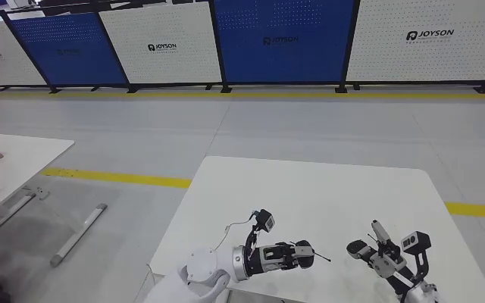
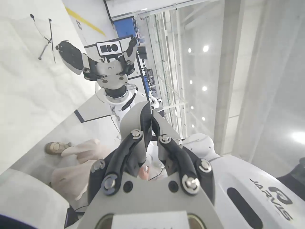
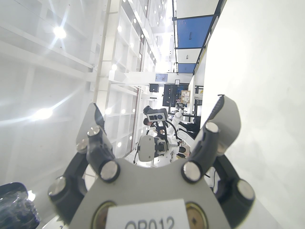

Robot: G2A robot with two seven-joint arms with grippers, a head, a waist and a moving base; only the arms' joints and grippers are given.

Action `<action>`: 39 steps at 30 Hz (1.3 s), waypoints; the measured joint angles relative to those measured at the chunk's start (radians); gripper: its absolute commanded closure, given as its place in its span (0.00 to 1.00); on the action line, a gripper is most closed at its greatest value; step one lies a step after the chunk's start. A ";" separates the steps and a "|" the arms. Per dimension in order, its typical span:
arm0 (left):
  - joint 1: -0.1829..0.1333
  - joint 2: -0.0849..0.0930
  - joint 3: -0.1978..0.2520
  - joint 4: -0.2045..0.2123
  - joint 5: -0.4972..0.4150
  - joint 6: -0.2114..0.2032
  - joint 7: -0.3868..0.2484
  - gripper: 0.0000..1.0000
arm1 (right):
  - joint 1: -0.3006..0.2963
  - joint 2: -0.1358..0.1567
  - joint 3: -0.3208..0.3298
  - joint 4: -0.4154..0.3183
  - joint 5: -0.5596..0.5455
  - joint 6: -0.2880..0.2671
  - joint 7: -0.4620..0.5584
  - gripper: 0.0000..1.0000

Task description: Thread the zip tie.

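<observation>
Black zip tie [image 1: 322, 258], 1 pc, sticks out of the left gripper [image 2: 151, 114], fingers pressed together on it, over 1 white table [image 1: 318, 189]. Right gripper [image 3: 158, 106] is near, its 2 fingers wide apart.

The arms sit side by side, well apart. The left hand [image 1: 308, 254] has its fingers pressed together, and the right hand [image 1: 366, 238] has its fingers spread wide.
</observation>
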 measured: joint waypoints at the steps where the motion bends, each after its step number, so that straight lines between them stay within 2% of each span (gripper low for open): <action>1: 0.000 0.000 0.000 0.000 0.000 0.000 0.000 1.00 | 0.000 0.000 0.000 0.000 0.000 0.000 0.000 0.00; 7: -0.003 -0.001 0.009 0.007 0.019 0.013 0.019 1.00 | 0.000 0.000 0.000 0.000 0.000 0.000 0.000 0.00; 11: -0.018 -0.004 0.037 0.043 0.055 0.032 0.058 1.00 | 0.000 0.000 0.000 0.000 0.000 0.000 0.000 0.00; 17: -0.038 -0.008 0.070 0.095 0.086 0.044 0.078 1.00 | 0.000 0.000 0.000 0.000 0.000 0.000 0.000 0.00; 28: -0.039 -0.008 0.071 0.096 0.082 0.041 0.080 1.00 | 0.000 0.000 0.000 0.000 0.000 0.000 0.000 0.00; 30: -0.039 -0.009 0.070 0.079 0.083 0.031 0.096 1.00 | 0.000 0.000 0.000 0.000 0.000 0.000 0.000 0.00; 33: -0.026 -0.008 0.058 0.024 0.074 -0.009 0.127 1.00 | 0.000 0.000 0.000 0.000 0.000 0.000 0.000 0.00; 39: 0.035 0.005 -0.004 -0.117 0.056 -0.102 0.149 1.00 | 0.000 0.000 0.000 0.000 0.000 0.000 0.000 0.00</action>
